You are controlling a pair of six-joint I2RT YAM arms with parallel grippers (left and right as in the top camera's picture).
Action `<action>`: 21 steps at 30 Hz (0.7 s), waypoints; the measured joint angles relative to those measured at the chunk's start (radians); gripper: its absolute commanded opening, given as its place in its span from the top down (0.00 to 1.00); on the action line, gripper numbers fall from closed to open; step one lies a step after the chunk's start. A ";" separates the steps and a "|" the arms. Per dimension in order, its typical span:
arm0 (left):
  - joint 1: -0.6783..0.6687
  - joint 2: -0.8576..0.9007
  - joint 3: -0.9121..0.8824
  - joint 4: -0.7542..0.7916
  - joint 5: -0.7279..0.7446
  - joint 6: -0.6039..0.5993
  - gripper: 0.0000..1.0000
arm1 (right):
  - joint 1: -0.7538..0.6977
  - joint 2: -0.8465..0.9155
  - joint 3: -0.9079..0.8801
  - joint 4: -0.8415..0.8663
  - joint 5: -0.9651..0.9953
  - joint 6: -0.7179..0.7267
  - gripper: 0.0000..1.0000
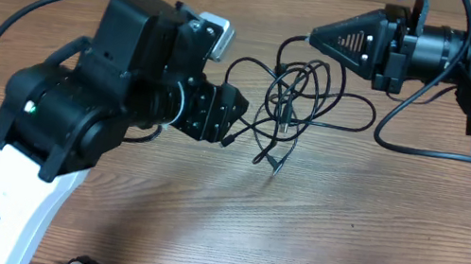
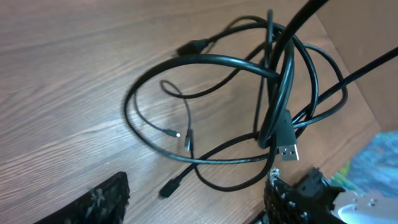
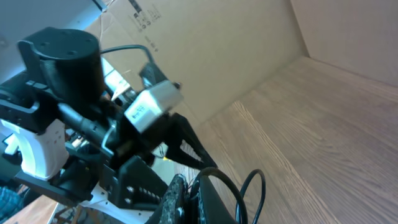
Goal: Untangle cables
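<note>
The cables (image 1: pixel 298 93) hang as a tangle of thin black loops above the middle of the wooden table (image 1: pixel 201 222). In the left wrist view the cables (image 2: pixel 205 59) overlap just ahead, with a silvery USB plug (image 2: pixel 287 149) hanging at the right and a small black plug (image 2: pixel 171 186) hanging between the fingers. My left gripper (image 1: pixel 239 121) is open at the tangle's left edge; it is also open and empty in its own view (image 2: pixel 199 190). My right gripper (image 1: pixel 312 39) is shut on a cable strand at the tangle's top, which loops out of the jaws (image 3: pixel 194 193).
Thick black arm wires (image 1: pixel 424 149) trail across the table on the right and arc on the left (image 1: pixel 1 45). A cardboard wall (image 3: pixel 205 50) stands behind the table. The left arm's body (image 3: pixel 62 112) fills the left of the right wrist view.
</note>
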 measured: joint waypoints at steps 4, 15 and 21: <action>0.000 0.026 0.000 0.003 0.037 0.005 0.33 | 0.019 0.000 0.000 0.069 0.012 0.053 0.96; 0.000 0.038 0.000 0.053 0.090 0.008 0.96 | 0.090 0.000 0.000 0.107 0.082 0.108 0.96; 0.000 0.038 0.000 0.058 0.092 0.013 0.90 | 0.111 0.000 0.000 0.178 0.089 0.167 0.96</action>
